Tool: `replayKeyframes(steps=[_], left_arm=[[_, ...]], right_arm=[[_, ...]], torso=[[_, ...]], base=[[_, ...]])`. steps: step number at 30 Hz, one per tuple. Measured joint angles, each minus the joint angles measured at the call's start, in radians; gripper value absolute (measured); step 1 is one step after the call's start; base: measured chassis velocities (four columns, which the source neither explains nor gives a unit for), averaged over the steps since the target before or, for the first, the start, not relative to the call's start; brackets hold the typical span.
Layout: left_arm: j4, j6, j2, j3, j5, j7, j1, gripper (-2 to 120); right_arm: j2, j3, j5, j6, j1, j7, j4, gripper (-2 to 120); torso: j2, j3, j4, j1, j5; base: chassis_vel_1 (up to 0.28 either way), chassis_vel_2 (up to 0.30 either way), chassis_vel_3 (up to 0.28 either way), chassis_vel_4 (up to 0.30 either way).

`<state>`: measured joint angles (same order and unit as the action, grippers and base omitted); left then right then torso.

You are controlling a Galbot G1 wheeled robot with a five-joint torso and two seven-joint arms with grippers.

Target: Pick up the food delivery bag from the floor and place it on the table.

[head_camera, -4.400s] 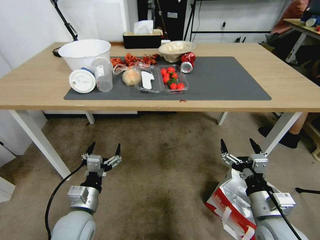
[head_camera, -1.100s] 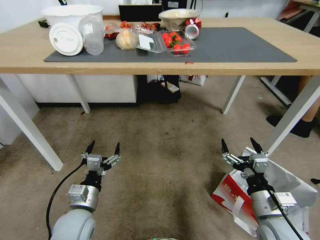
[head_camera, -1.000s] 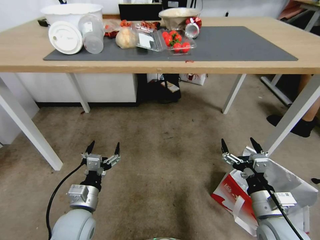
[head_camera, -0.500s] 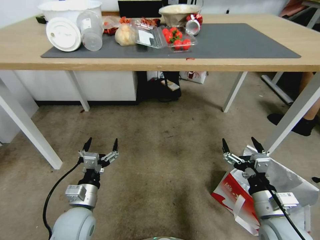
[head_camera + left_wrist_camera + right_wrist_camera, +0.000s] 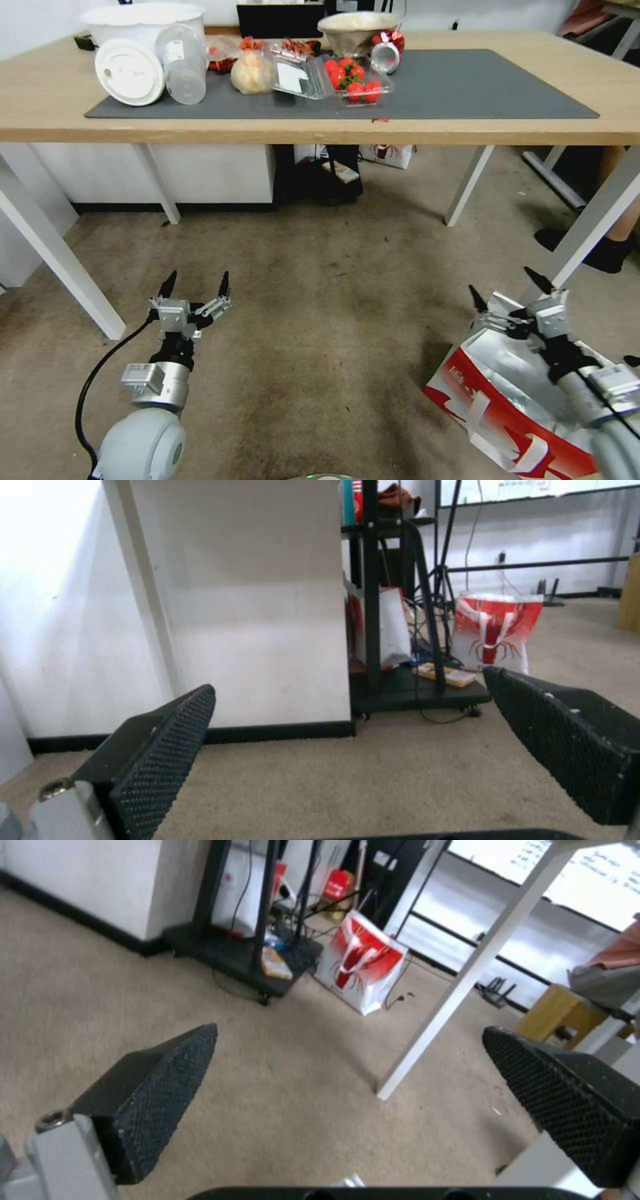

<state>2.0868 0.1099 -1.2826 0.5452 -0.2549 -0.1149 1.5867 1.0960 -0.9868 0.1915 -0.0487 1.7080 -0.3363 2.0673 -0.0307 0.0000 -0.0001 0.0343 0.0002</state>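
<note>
Item: our right gripper (image 5: pixel 512 289), fingers spread, has swung outward over the food delivery bag (image 5: pixel 507 393) on the floor (image 5: pixel 320 333); pickup pending; left gripper (image 5: pixel 195 285) idle, spread

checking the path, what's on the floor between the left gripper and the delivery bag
Only bare stained floor in the head view; nothing lies between the left gripper and the delivery bag.
</note>
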Motion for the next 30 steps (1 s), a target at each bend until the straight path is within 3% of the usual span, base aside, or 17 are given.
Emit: replayKeyframes(steps=[19, 30], left_arm=[[-0.020, -0.011, 0.003, -0.003, 0.001, -0.030, -0.014, 99], [-0.018, -0.013, 0.002, -0.008, 0.007, -0.033, -0.008, 99]], right_arm=[[-0.145, -0.022, -0.029, -0.119, -0.084, -0.161, -0.372, 100], [-0.189, -0.007, -0.069, -0.150, -0.145, -0.219, -0.494, 100]], torso=[[-0.002, 0.000, -0.0001, 0.000, 0.0001], [-0.003, 0.000, 0.0000, 0.000, -0.0001]], base=[[0.000, 0.000, 0.000, 0.000], [0.000, 0.000, 0.000, 0.000]])
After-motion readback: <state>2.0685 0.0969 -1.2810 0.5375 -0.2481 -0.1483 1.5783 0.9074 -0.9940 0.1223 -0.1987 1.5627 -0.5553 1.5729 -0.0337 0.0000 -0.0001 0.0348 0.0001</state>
